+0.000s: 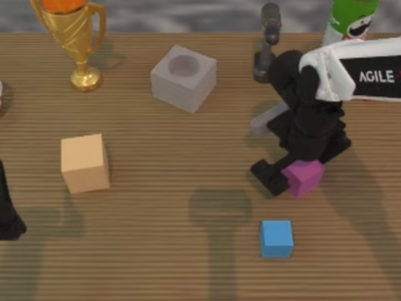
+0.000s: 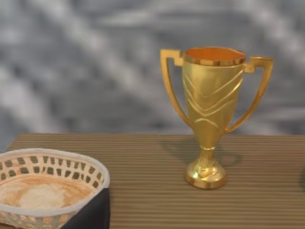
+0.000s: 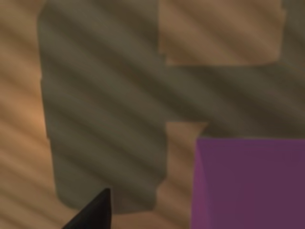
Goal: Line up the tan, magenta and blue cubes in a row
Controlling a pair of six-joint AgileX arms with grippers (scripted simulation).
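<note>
The magenta cube (image 1: 303,177) (image 3: 250,183) rests right of the table's centre. My right gripper (image 1: 297,170) is lowered over it and open. One black fingertip (image 1: 269,177) (image 3: 95,210) stands to the cube's left with a strip of bare table between them. The other finger is hidden. The small blue cube (image 1: 276,238) lies just in front of the magenta one, near the front edge. Far off on the left half sits the large tan cube (image 1: 84,162). My left gripper (image 1: 9,226) is parked open at the table's left edge, holding nothing.
A pale grey block with a round hole (image 1: 183,77) stands at the back centre. A gold trophy (image 1: 76,37) (image 2: 212,114) is at the back left, beside a woven basket (image 2: 47,188). A dark grey upright object (image 1: 268,37) and a green can (image 1: 349,19) are behind the right arm.
</note>
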